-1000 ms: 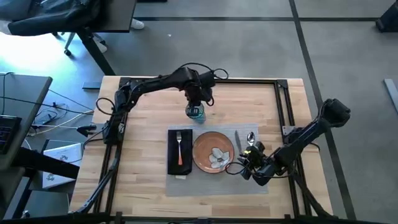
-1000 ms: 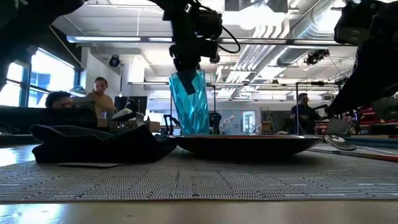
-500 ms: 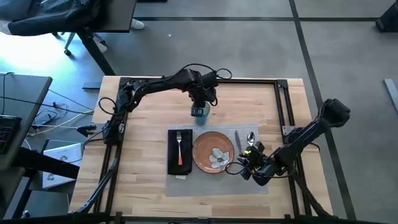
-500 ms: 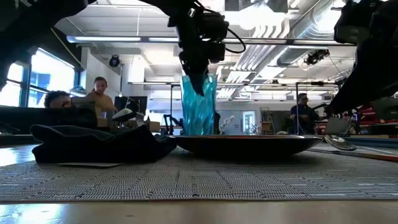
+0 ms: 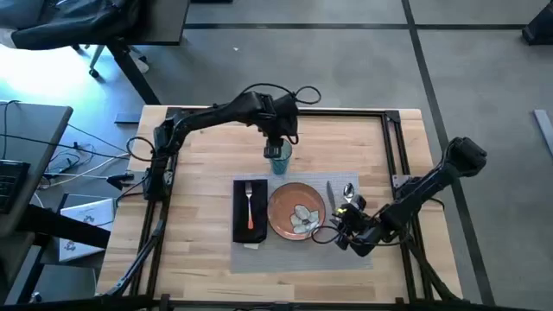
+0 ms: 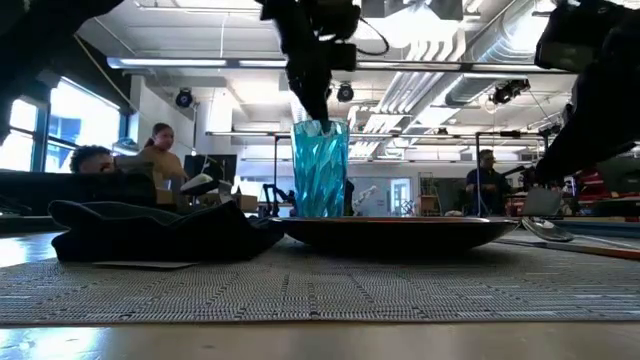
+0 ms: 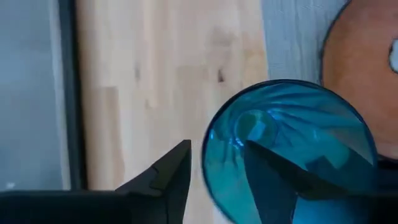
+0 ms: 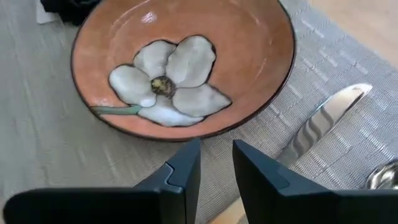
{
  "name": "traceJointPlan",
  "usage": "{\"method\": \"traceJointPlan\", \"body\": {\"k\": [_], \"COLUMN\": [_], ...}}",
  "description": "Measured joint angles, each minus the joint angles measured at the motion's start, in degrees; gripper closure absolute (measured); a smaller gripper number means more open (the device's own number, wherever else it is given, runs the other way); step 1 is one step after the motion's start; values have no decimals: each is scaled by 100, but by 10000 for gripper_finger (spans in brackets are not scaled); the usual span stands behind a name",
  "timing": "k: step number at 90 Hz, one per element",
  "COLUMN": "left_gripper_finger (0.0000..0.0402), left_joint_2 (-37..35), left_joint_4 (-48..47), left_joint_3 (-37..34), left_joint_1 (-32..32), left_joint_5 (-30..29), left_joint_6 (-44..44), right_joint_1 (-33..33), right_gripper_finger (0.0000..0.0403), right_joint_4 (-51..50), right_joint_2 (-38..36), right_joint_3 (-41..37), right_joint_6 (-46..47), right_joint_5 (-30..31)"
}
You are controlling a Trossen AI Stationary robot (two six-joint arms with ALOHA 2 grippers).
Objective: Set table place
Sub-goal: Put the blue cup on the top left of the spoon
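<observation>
The teal glass (image 5: pixel 278 159) stands upright on the bench (image 5: pixel 199 250), just beyond the far edge of the grey placemat (image 5: pixel 346 257) and behind the plate (image 5: pixel 296 210). The left end effector (image 7: pixel 214 177) sits over its rim with 1 finger inside the glass and the other outside, a small gap showing on either side of the wall, so I would say the fingers are apart and the glass has been let go or is about to be.

The rest of the place looks laid: the black napkin (image 5: pixel 249 210) lies on the placemat beside the plate with the fork (image 5: pixel 251 206) on top, and on the plate's other side lie the knife (image 8: pixel 318 124) and, beyond it, the spoon (image 5: pixel 348 192).

The right end effector (image 8: pixel 216 163) hovers low over the placemat near the plate's edge, its fingers slightly apart and holding nothing.

To my eye the setting is nearly finished; what remains is for the left arm to lift clear of the glass and both arms to pull back.
</observation>
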Motion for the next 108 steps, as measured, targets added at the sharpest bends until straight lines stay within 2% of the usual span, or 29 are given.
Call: {"method": "traceJointPlan", "body": {"k": [18, 39, 45, 55, 67, 85, 96, 108], "left_gripper_finger": [268, 268, 268, 268, 268, 268, 268, 268], "left_joint_2": [-551, -924, -1049, -1524, -2437, -3856, -4430, -4810], "left_joint_4": [-111, -1262, -1386, -1253, -510, 667, 1106, 1285], "left_joint_3": [4, -2, -187, -939, -2319, -4255, -5081, -5658], "left_joint_1": [-87, -185, -249, -358, -462, -655, -792, -910], "left_joint_5": [-84, 52, 97, 206, 198, 80, -116, -381], "left_joint_6": [-225, -768, -897, -1072, -1473, -2343, -2736, -3080], "right_joint_1": [-297, -909, -1152, -1590, -2038, -2823, -3454, -4141], "right_gripper_finger": [324, 324, 322, 303, 264, 211, 198, 198], "right_joint_4": [209, 1288, 1634, 1675, 1362, 34, -419, -576], "right_joint_2": [0, 0, -9, -72, -151, -203, -203, -203], "right_joint_3": [0, 2, 6, 208, 655, 1828, 2449, 2869], "right_joint_6": [-1052, -2807, -3187, -3785, -4648, -5928, -6625, -7399], "right_joint_5": [16, 97, 32, -377, -660, -1097, -1692, -2460]}}
